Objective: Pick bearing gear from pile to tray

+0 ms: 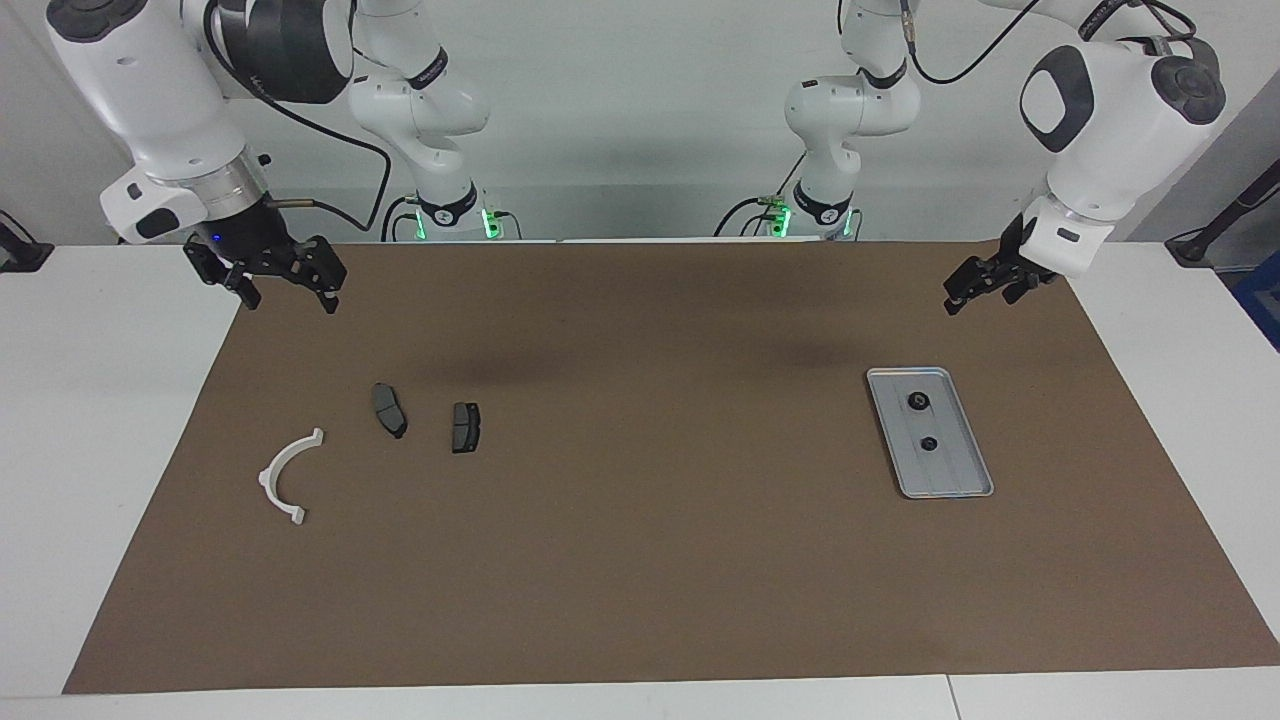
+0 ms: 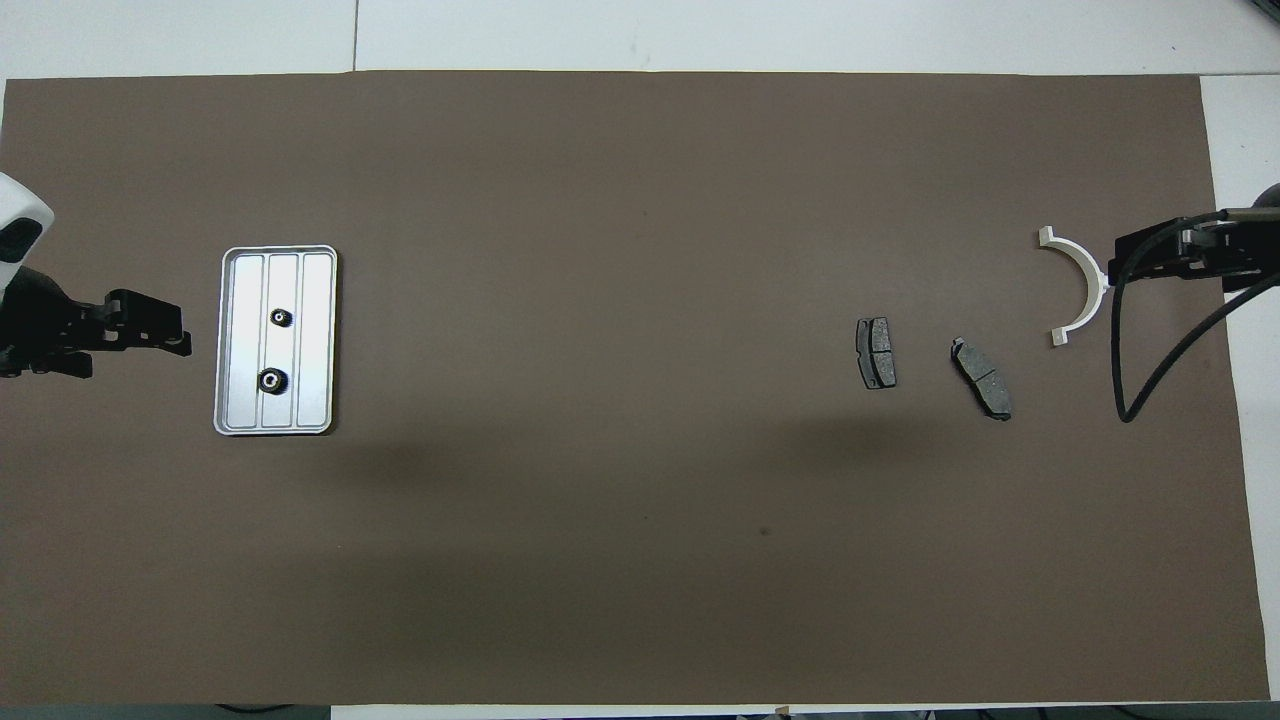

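Note:
The silver tray [image 1: 955, 470] [image 2: 315, 340] lies toward the left arm's end of the table. Two small black gears [image 1: 917, 401] [image 1: 929, 444] rest in it, also seen from overhead [image 2: 281, 318] [image 2: 270, 379]. The pile toward the right arm's end is a white half-ring bracket [image 1: 285, 478] [image 2: 1078, 285] and two dark brake pads [image 1: 389, 410] [image 1: 465, 427] [image 2: 982, 377] [image 2: 876, 353]. No black round piece shows among them. My right gripper [image 1: 288, 298] [image 2: 1120, 260] hangs open and empty over the mat's edge. My left gripper [image 1: 982, 298] [image 2: 170, 325] hangs open and empty over the mat beside the tray.
A brown mat [image 1: 640, 560] [image 2: 640, 550] covers the white table. Both arm bases with green lights stand at the robots' edge. A black cable [image 2: 1125, 350] loops from the right arm over the mat beside the bracket.

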Controlling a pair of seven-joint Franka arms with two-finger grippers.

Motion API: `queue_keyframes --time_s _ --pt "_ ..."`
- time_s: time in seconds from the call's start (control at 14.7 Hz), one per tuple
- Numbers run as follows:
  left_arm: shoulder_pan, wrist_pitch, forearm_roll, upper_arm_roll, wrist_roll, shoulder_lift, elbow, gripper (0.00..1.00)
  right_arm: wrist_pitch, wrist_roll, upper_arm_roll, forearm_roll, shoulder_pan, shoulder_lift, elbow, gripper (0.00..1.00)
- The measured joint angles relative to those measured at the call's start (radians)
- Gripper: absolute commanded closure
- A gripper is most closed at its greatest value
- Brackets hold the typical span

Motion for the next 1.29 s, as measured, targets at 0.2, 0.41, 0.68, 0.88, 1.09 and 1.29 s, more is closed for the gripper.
queue_keyframes --time_s 0.2,0.41,0.68,0.88,1.09,1.29 --pt "0.001 0.018 0.0 0.0 0.017 0.0 0.0 0.0 0.037 0.0 0.002 0.0 0.002 0.002 -0.019 0.0" --pt "0.001 0.026 0.0 -0.002 0.02 0.0 0.0 0.0 0.081 0.0 0.008 0.0 0.011 0.005 -0.04 0.0" --pt "0.001 0.03 0.0 -0.004 0.02 0.0 0.0 0.0 0.089 0.0 0.012 0.0 0.055 0.007 -0.043 0.0" --pt "0.001 0.03 0.0 -0.004 0.021 0.0 0.0 0.0 0.082 0.0 0.006 0.0 0.048 0.007 -0.043 0.0" --pt "0.001 0.031 0.0 -0.004 0.021 0.0 0.0 0.0 0.07 -0.003 0.0 0.0 0.012 0.006 -0.043 0.0" --pt "0.001 0.032 0.0 -0.004 0.021 0.0 0.001 0.0 0.068 -0.017 -0.002 0.0 -0.02 0.006 -0.043 0.0"
